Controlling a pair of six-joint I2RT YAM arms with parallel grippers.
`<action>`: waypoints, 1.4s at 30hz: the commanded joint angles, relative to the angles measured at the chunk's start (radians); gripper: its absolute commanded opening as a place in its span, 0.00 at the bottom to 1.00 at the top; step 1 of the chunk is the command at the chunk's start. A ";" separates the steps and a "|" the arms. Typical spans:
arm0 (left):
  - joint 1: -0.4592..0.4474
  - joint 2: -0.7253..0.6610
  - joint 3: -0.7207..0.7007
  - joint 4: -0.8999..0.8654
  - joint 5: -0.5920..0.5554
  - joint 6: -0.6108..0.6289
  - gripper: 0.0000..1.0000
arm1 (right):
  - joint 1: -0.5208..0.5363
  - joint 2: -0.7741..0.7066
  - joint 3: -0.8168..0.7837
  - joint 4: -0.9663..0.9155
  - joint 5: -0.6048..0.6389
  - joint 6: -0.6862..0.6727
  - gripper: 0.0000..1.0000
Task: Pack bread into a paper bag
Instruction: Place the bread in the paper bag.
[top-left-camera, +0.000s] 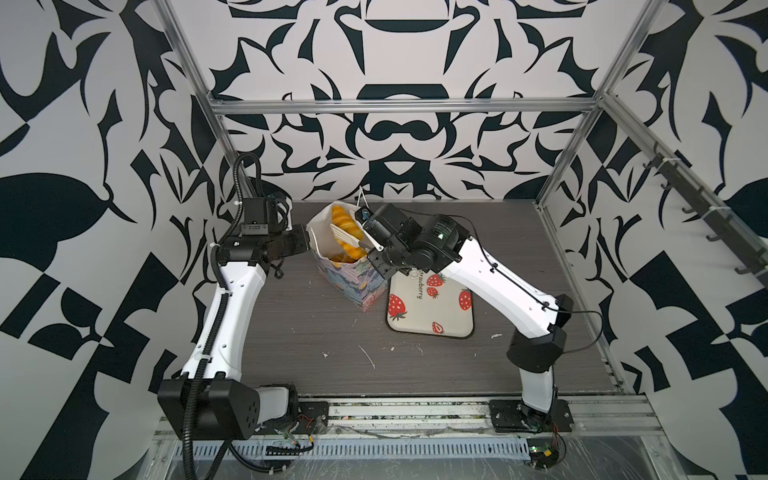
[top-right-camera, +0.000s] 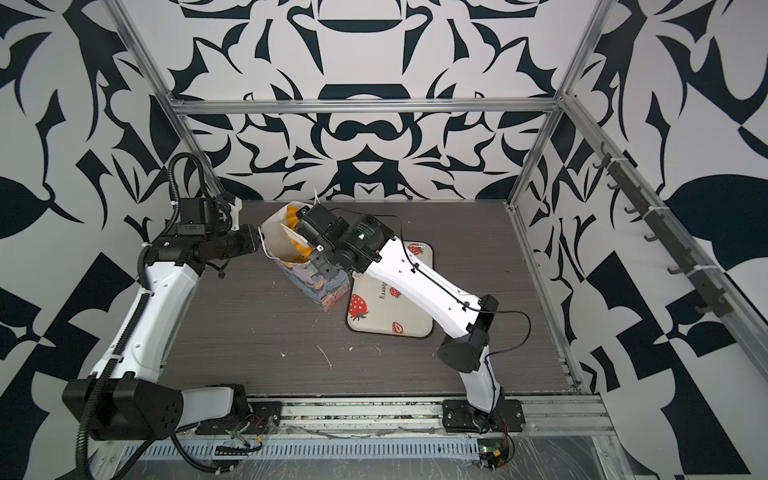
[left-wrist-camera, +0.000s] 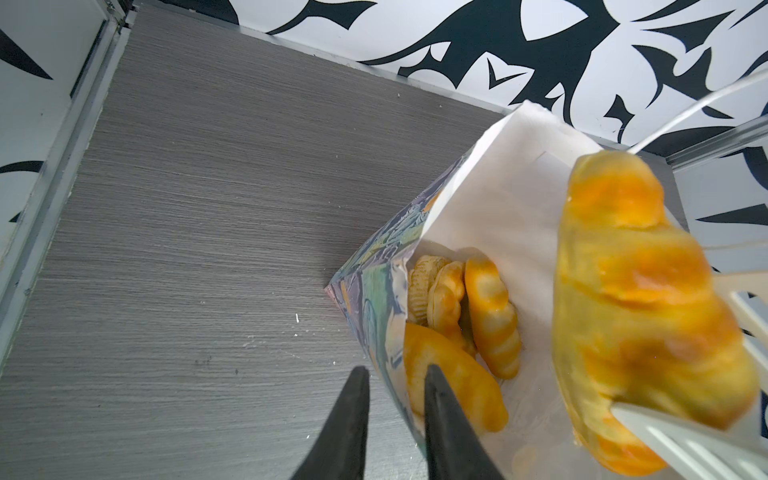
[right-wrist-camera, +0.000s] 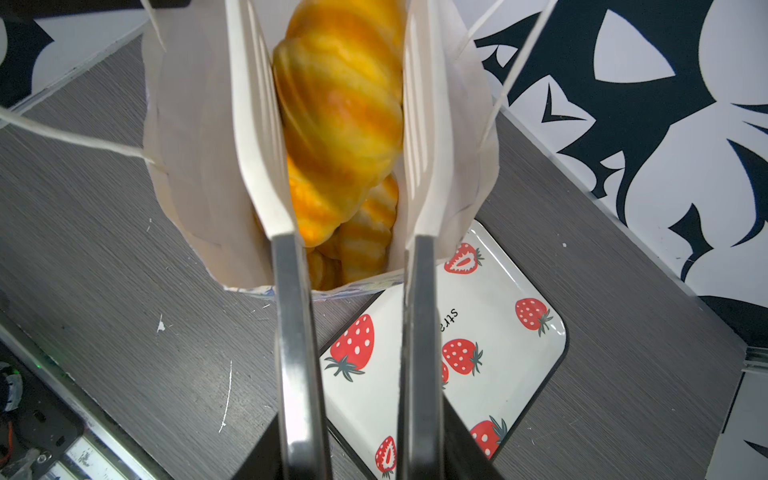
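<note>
Tongs (right-wrist-camera: 297, 353) flank croissant (right-wrist-camera: 340, 104); tray (right-wrist-camera: 490, 270) reads "strawberry".

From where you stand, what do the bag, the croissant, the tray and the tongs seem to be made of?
paper bag: thin creased paper, matte white inside, printed outside.
croissant: glossy, unevenly coloured; perhaps a foam or plastic replica.
strawberry tray: smooth, slight sheen; enamelled metal or melamine, cannot tell.
tongs: white slotted blades, plastic-looking, on shiny metal arms.
</note>
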 joint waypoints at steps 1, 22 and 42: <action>0.004 -0.019 -0.006 -0.006 0.014 -0.017 0.27 | 0.001 -0.051 0.015 0.045 0.024 -0.003 0.47; 0.006 -0.063 0.012 -0.007 0.000 -0.031 0.30 | 0.000 -0.058 0.042 0.045 0.021 -0.023 0.52; 0.033 -0.193 -0.108 0.063 -0.058 -0.062 0.32 | -0.016 -0.213 -0.059 0.107 0.056 -0.026 0.47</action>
